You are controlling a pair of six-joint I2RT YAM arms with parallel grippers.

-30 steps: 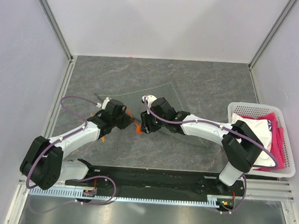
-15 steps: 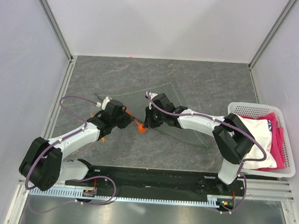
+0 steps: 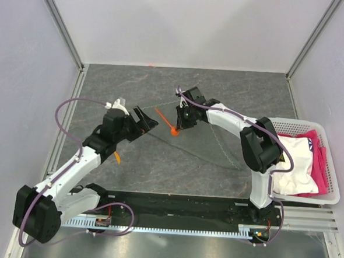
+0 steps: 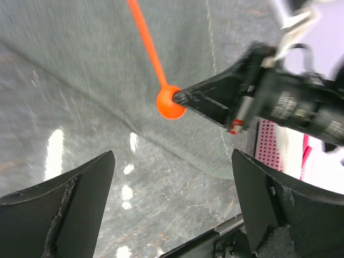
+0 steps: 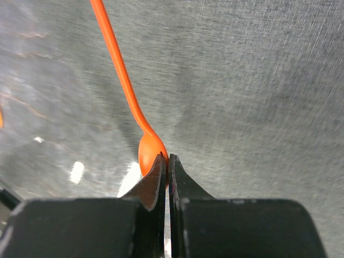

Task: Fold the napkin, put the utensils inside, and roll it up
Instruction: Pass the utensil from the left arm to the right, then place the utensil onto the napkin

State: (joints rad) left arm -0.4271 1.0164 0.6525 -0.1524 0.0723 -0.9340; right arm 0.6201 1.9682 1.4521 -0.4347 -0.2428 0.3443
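Spoon (image 5: 148, 150) bowl nipped by R gripper (image 5: 165, 157), clear only in wrist views

In the middle of the table (image 3: 157, 172), the napkin (image 3: 203, 140). Over its left part, a spoon (image 3: 165, 119), bowl end between the tips of the right gripper (image 5: 167, 158). Left of the spoon, apart from it, the left gripper (image 3: 144, 120). Nearer, further left, a second utensil (image 3: 118, 157) on the table. At far right, a basket (image 3: 295, 121) with fabrics (image 3: 296, 154) inside.
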